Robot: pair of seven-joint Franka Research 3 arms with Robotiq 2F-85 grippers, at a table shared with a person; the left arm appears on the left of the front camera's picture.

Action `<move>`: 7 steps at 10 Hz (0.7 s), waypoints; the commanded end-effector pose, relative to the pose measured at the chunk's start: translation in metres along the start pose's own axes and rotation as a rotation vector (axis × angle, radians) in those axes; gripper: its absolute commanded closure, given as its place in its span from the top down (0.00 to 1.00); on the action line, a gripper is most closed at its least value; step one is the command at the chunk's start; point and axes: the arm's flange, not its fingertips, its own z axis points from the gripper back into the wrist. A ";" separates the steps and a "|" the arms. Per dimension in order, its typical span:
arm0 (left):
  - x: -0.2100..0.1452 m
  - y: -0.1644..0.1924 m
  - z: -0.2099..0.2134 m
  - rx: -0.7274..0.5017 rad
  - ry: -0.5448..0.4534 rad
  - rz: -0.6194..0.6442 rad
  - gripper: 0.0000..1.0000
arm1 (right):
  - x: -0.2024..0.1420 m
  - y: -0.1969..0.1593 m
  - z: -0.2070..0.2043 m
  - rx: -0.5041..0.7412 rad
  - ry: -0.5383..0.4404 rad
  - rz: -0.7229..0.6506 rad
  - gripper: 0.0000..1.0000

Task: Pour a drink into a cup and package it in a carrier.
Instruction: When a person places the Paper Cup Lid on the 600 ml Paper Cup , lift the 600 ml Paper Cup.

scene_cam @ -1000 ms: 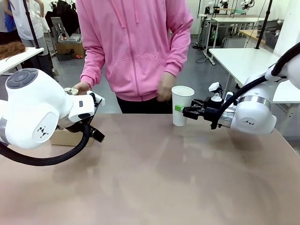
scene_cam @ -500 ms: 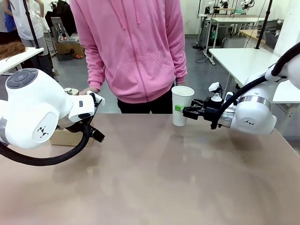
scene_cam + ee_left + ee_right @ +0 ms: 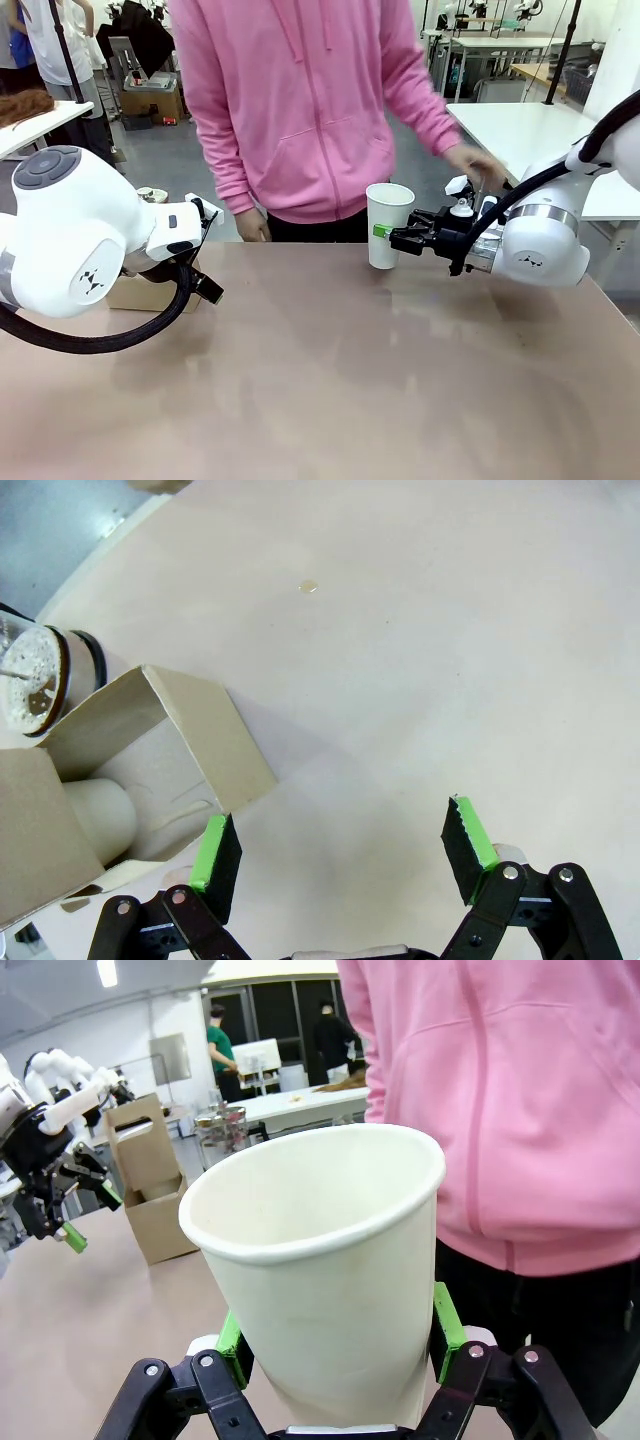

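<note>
The cup (image 3: 388, 225), white paper with its top open, is held upright above the table. My right gripper (image 3: 386, 236) is shut on its lower wall, and the green pads (image 3: 445, 1318) press both sides of the cup (image 3: 320, 1260). My left gripper (image 3: 340, 845) hangs open over bare table just beside the carrier (image 3: 150, 745), a brown cardboard box with an open flap; the carrier (image 3: 140, 293) sits at the far left behind my left arm. A glass jug (image 3: 35, 675) stands beside it. Whether the drink is in the jug I cannot tell.
A person in a pink hoodie (image 3: 300, 100) stands at the far edge. One hand (image 3: 478, 165) reaches out above my right arm; the other hand (image 3: 255, 226) hangs at the table edge. White tables (image 3: 520, 125) stand behind on the right.
The person's hand has left the jug at the left and dropped to the table edge. Their other arm has swung out to the right, over my right arm. Both grippers stayed still.
</note>
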 end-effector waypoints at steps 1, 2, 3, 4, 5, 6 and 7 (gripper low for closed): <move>0.000 0.000 0.000 -0.002 -0.001 0.001 1.00 | 0.003 0.004 0.000 -0.006 0.006 0.012 0.80; 0.000 0.000 0.000 -0.002 -0.001 0.001 1.00 | 0.003 0.004 0.000 -0.006 0.006 0.012 0.80; 0.000 0.000 0.000 -0.002 -0.001 0.001 1.00 | 0.003 0.004 0.000 -0.006 0.006 0.012 0.80; 0.000 0.000 0.000 -0.002 -0.001 0.001 1.00 | 0.003 0.004 0.000 -0.006 0.006 0.012 0.80; 0.000 0.000 0.000 -0.002 -0.001 0.001 1.00 | 0.003 0.004 0.000 -0.006 0.006 0.012 0.80; 0.000 0.000 0.000 -0.002 -0.001 0.001 1.00 | 0.003 0.004 0.000 -0.006 0.006 0.012 0.80; 0.000 0.000 0.000 -0.002 -0.001 0.001 1.00 | 0.003 0.004 0.000 -0.006 0.006 0.012 0.80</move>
